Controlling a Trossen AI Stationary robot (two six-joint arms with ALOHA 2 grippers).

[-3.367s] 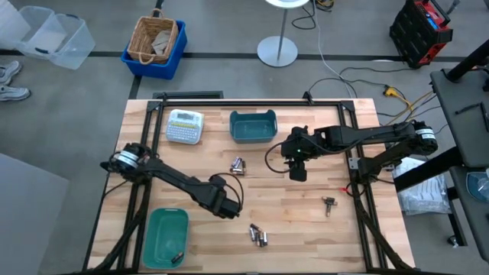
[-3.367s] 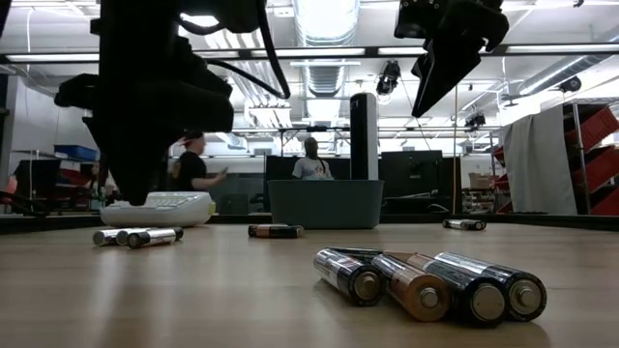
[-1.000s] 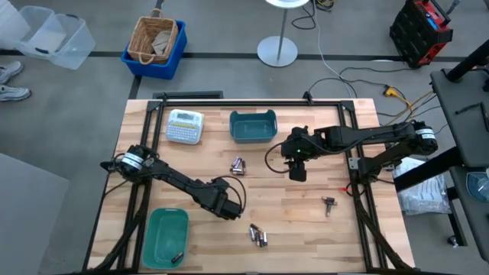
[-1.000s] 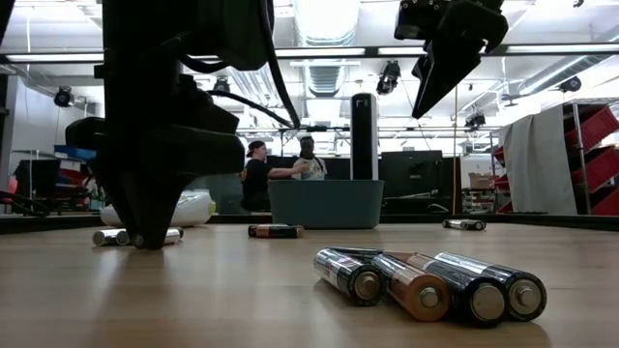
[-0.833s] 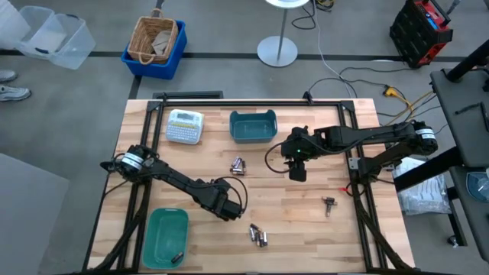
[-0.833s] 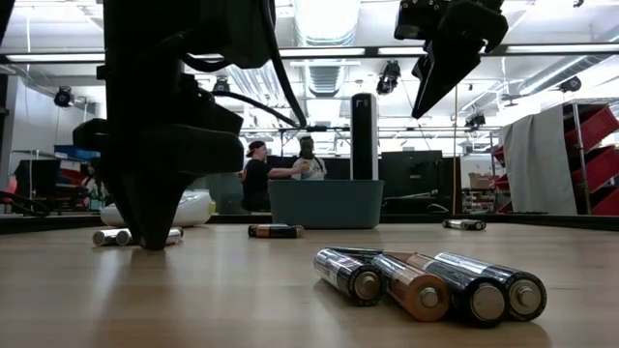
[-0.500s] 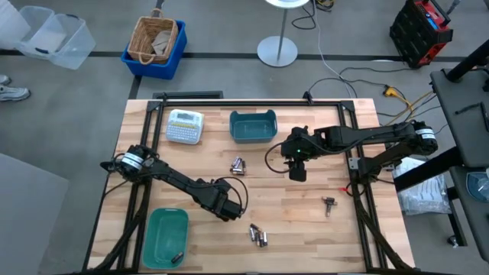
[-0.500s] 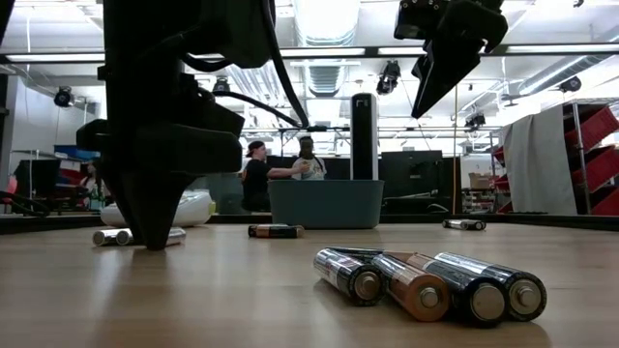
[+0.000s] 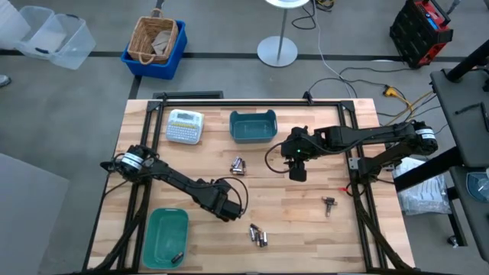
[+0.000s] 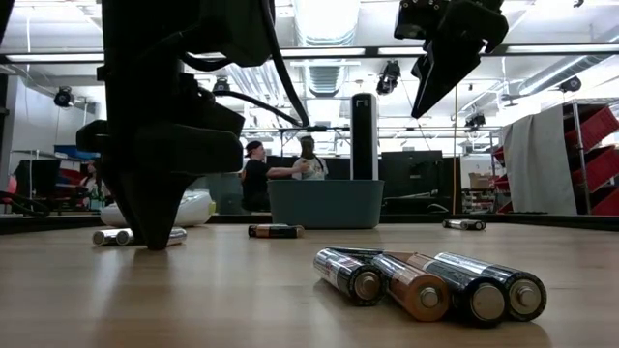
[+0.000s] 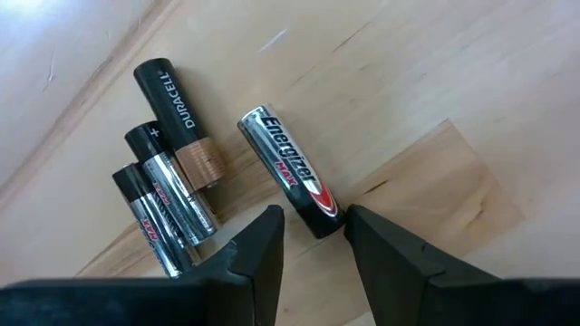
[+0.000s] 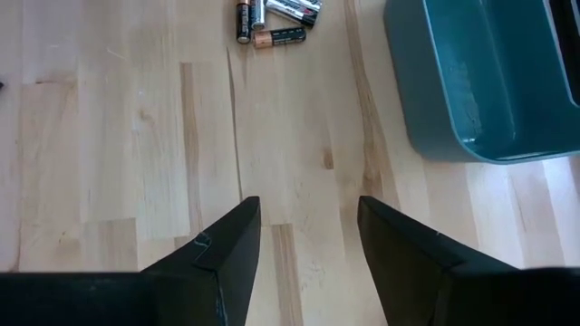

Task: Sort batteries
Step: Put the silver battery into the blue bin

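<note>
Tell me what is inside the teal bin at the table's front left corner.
The shallow teal plastic bin holds one small dark cylindrical battery near its front right corner. The rest of its floor looks bare; nothing covers it, and the left gripper hangs beside it.

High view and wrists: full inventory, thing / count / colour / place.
Front batteries: four, black, silver and copper, near front edge.
Mid-table batteries: small cluster, dark and silver, table centre.
Binned battery: one, dark, in near-left bin.
Bins: two, teal, far centre, near left.
Label-maker: one, white, far left.
Small dark item: one, right side, unclear what.
Wicker basket: one, in blue crate, on floor.
Left end effector: open, straddling the Energizer battery.
Right end effector: open, above table centre.
</note>
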